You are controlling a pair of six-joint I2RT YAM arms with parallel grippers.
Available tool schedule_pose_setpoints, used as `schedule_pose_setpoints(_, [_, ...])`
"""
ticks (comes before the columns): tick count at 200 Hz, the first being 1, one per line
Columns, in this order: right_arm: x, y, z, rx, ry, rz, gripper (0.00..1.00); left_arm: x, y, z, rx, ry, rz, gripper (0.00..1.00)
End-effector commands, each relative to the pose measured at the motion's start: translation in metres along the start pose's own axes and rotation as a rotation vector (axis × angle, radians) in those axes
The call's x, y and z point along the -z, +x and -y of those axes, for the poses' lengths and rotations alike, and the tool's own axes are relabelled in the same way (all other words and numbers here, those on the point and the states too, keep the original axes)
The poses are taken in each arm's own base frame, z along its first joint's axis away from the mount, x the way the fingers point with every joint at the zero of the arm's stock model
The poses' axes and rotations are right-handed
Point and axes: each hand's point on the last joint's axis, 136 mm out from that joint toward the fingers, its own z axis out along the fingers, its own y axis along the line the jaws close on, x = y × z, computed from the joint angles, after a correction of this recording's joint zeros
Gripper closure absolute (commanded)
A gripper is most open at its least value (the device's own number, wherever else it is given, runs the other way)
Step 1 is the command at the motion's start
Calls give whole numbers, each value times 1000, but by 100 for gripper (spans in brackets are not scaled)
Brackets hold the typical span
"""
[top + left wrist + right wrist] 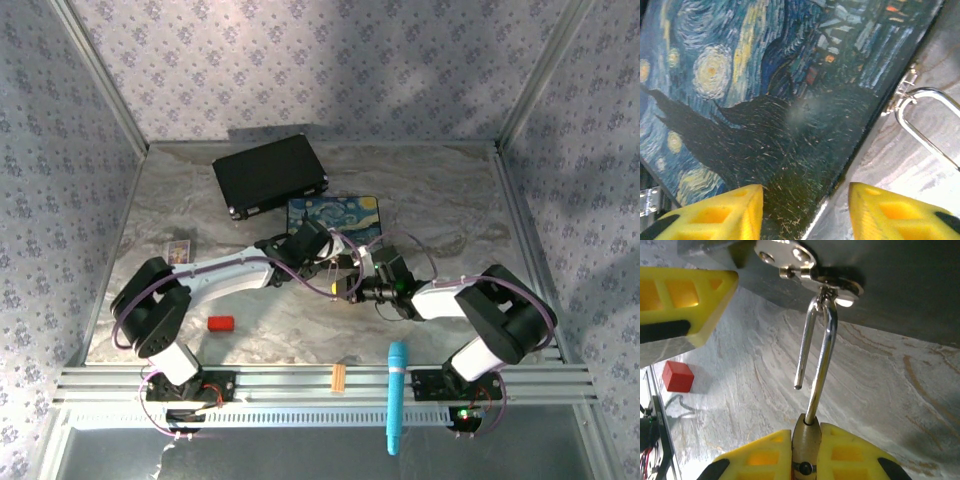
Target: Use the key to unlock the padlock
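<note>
Over painted box (740,100) lid, left gripper (805,210) hangs, fingers partway apart, nothing between them. Just off box's hasp (805,270), right gripper (806,440) pinches padlock (806,426) body. Shackle (824,350) free leg sits out, so looks unlocked already imo. Can't spot key. Next probably: swing shackle clear of hasp, gently.
</note>
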Motion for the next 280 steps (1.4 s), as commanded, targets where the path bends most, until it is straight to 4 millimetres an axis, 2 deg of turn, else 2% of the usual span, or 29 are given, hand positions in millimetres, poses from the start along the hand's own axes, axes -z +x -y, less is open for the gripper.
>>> schedule_pose_setpoints(1, [-8, 3, 7, -110, 11, 42, 94, -19, 35, 46, -50, 129, -120, 61])
schedule_pose_setpoints(26, [-18, -13, 5, -166, 2, 153, 94, -21, 49, 58, -30, 158, -173, 70])
schedule_pose_setpoints(56, [-23, -29, -1, -214, -17, 260, 95, -21, 58, 67, -52, 162, -209, 71])
schedule_pose_setpoints(102, [-10, -47, -3, -225, -10, 361, 96, -22, 67, 71, -67, 165, -239, 71])
schedule_pose_setpoints(151, [6, -52, 16, -301, 71, 400, 97, -24, 70, 74, -97, 149, -275, 72])
schedule_pose_setpoints(169, [6, -44, 36, -403, 139, 383, 97, -24, 70, 73, -96, 143, -282, 72])
schedule_pose_setpoints(185, [10, -39, 45, -452, 154, 402, 97, -24, 71, 73, -95, 143, -288, 72])
schedule_pose_setpoints(204, [11, -41, 44, -436, 154, 410, 97, -22, 70, 74, -106, 143, -285, 72])
schedule_pose_setpoints(237, [14, -59, 29, -402, 95, 453, 97, -21, 70, 81, -136, 154, -286, 72])
schedule_pose_setpoints(280, [20, -80, 33, -494, 64, 496, 97, -20, 72, 84, -169, 153, -292, 72])
